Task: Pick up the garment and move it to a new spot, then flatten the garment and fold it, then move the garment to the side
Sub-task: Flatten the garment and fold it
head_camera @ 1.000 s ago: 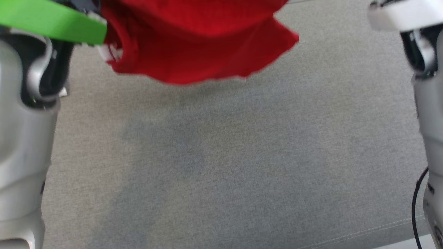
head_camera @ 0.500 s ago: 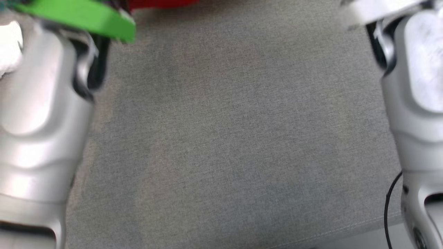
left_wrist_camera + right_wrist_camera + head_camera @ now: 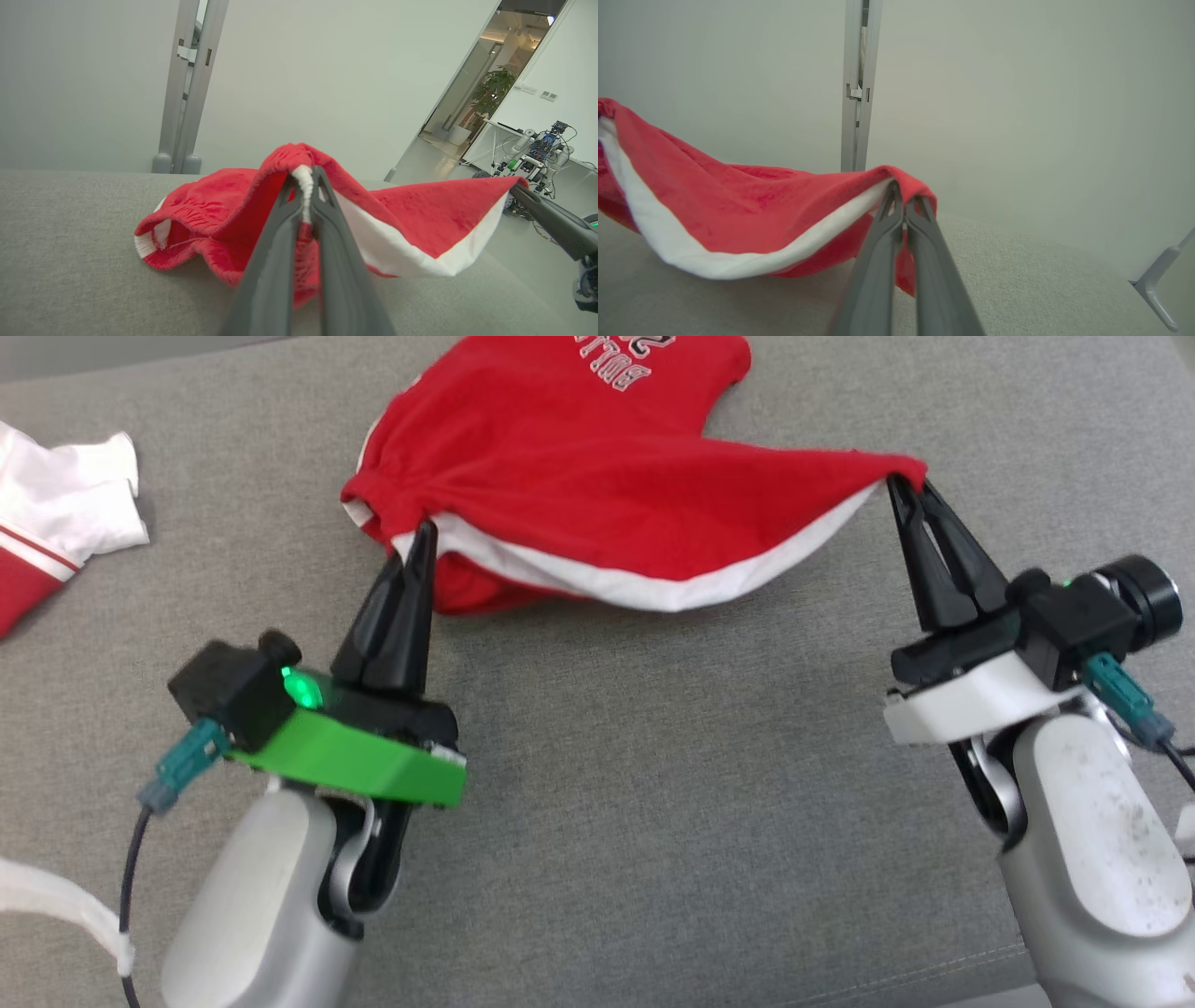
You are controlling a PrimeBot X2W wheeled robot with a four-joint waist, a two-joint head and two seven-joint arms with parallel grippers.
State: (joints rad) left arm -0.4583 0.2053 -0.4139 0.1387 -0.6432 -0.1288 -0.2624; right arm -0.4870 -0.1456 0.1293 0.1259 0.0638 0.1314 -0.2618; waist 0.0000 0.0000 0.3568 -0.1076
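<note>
The arms have lowered the garment since a second ago, when the view was blurry and the red garment [image 3: 579, 476] sat cut off at the top edge. Now both arms and most of the garment show. The garment is red with a white band along its edge and white-outlined letters near the top of the head view. It lies toward the far side of the gray counter [image 3: 653, 821], with its near edge lifted up. The left end effector [image 3: 422, 537] is clenched on the white band at the left side, where the cloth is bunched up. The right end effector [image 3: 901, 485] is clenched on the corner at the right side. The edge hangs between the two of them and dips down in the middle. The rest of the garment rests on the counter behind them. The left end effector sits on a green mount [image 3: 355, 761] with a small green light. The right one sits on a white mount [image 3: 971, 695]. Another cloth, white with red [image 3: 65, 495], lies on the counter far off to the left, well apart from the garment. In the left wrist view a gray post [image 3: 187, 93] stands behind the counter against a pale wall.
</note>
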